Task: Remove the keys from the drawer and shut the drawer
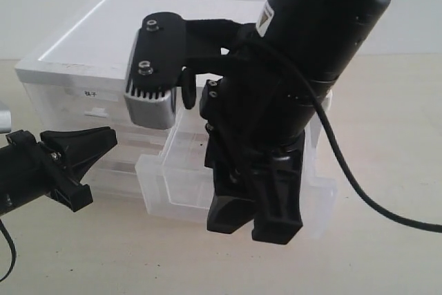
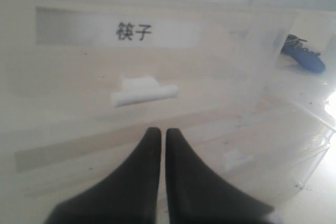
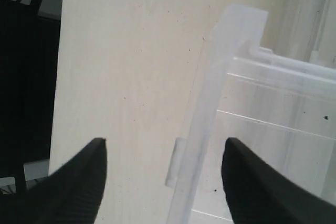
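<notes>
The right pincer (image 1: 254, 220), spread wide, hangs above the drawer (image 1: 173, 184) pulled toward the counter (image 1: 387, 115)'s near edge, apparently poised for the keys (image 2: 303, 56); left pincer (image 2: 163, 135) clenched.

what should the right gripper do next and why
Probably move the right gripper deeper over the drawer toward the keys. It is open but straddles the drawer's front wall, while the keys lie farther in, not yet grasped.
</notes>
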You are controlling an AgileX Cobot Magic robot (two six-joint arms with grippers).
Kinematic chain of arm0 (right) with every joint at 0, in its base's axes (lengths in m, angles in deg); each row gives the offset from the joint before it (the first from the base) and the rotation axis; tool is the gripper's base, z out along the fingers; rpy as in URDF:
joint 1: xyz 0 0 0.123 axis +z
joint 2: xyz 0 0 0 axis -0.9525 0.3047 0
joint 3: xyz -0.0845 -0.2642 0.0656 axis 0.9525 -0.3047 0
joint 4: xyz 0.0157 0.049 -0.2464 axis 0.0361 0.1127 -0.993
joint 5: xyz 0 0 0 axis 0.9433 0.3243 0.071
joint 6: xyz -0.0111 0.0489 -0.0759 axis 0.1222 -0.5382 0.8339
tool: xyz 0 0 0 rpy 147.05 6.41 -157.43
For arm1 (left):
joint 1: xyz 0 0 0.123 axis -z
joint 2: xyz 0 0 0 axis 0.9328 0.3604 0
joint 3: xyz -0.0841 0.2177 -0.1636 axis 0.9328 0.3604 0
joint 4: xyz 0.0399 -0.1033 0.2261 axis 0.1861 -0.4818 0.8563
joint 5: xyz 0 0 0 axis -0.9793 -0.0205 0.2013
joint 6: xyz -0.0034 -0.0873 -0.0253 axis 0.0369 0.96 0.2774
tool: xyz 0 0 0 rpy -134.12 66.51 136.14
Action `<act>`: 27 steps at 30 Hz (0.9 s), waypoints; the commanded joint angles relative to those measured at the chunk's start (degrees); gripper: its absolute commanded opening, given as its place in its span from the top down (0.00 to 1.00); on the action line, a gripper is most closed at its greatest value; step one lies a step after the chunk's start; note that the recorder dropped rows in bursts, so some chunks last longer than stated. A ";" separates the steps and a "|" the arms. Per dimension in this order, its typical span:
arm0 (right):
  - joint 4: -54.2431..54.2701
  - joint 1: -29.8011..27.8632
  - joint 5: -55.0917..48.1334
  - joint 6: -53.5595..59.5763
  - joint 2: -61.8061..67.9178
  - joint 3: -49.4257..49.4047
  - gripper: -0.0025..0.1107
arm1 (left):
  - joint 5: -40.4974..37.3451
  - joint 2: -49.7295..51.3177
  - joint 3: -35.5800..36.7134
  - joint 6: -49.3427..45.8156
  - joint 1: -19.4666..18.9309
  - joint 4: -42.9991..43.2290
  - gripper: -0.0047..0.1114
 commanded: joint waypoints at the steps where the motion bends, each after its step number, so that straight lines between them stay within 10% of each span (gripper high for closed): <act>1: 0.32 0.03 0.31 -0.36 -2.13 0.34 0.48 | -0.15 0.19 -0.53 0.25 0.10 -1.85 0.92; 10: -0.04 0.03 7.25 -2.00 -10.14 0.34 0.49 | -0.15 0.19 -0.53 0.25 0.10 -1.48 0.92; 15: -5.72 0.03 12.40 -5.87 -8.96 0.34 0.98 | -0.15 0.19 -0.53 0.53 0.10 -1.34 0.92; 27: -9.07 0.03 8.92 -10.17 1.44 0.34 0.97 | -0.15 0.19 -0.53 0.66 0.10 -0.97 0.92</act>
